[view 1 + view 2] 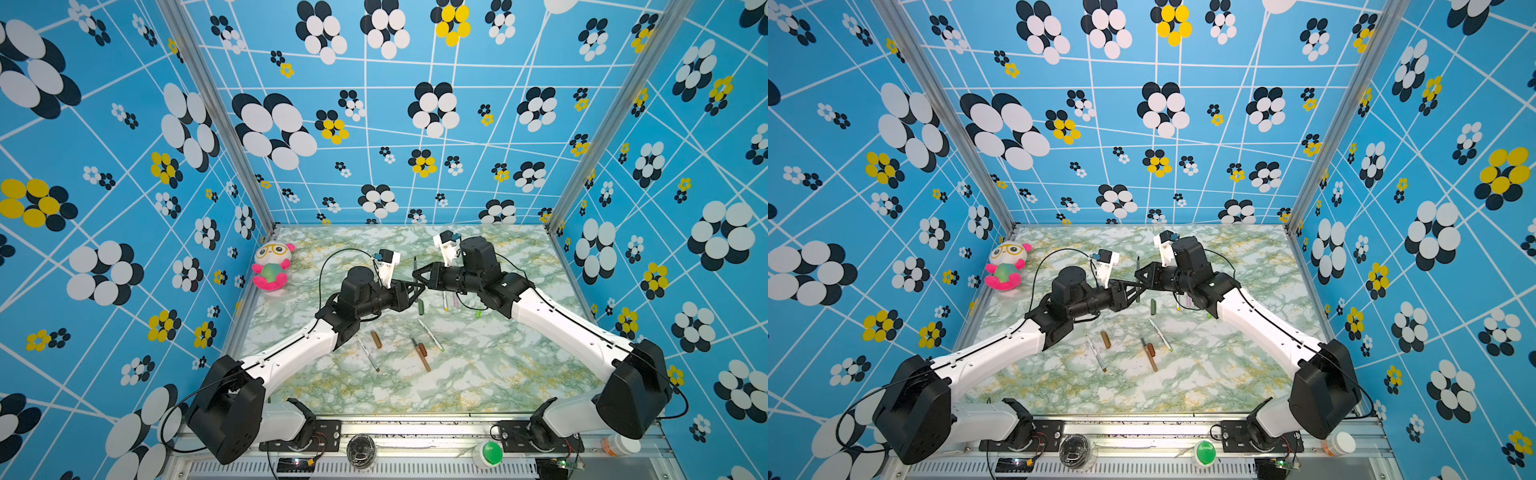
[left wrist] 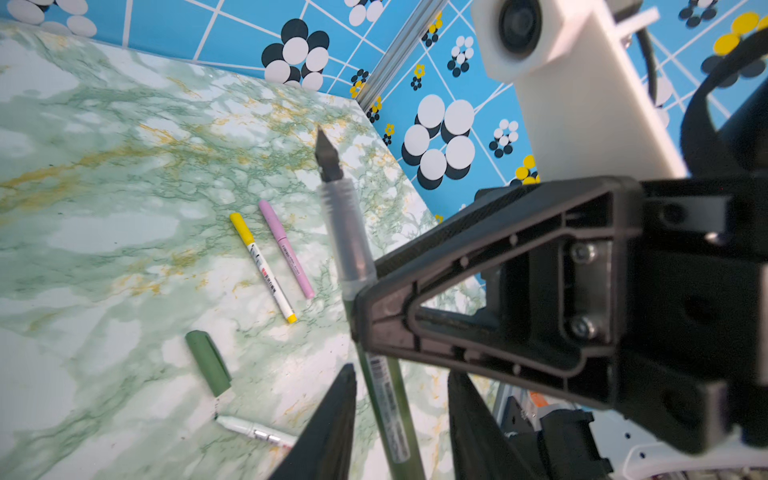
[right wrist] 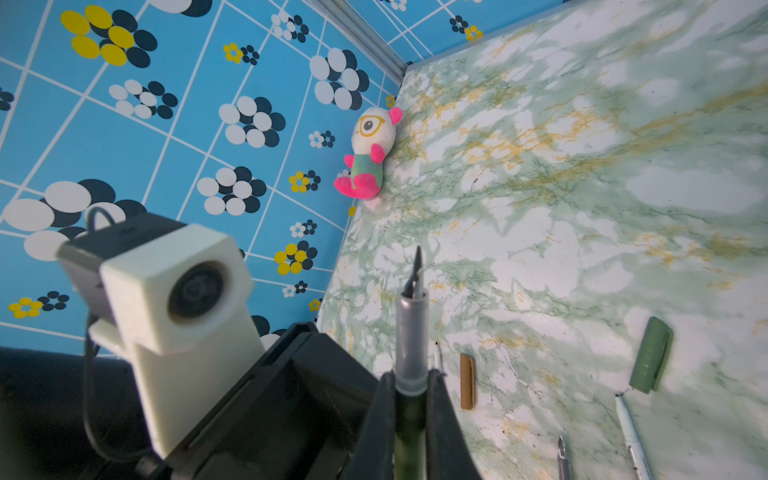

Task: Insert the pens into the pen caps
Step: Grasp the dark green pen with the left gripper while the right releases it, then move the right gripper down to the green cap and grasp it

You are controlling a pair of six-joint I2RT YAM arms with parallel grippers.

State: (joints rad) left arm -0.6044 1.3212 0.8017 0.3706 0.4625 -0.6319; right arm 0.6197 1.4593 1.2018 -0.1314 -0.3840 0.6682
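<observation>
Currently right gripper (image 3: 410, 380) pinches the dark green pen (image 1: 414, 266) above the middle of the counter (image 1: 498, 374), nearer its back edge; left gripper (image 2: 402, 371) has fingers (image 2: 332, 424) spread either side of the lower barrel, apparently not touching, so best to centre and close squarely before right lets go.

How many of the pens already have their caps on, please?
2: the yellow-capped white pen and the pink pen, side by side on the table; others may be hidden.
</observation>
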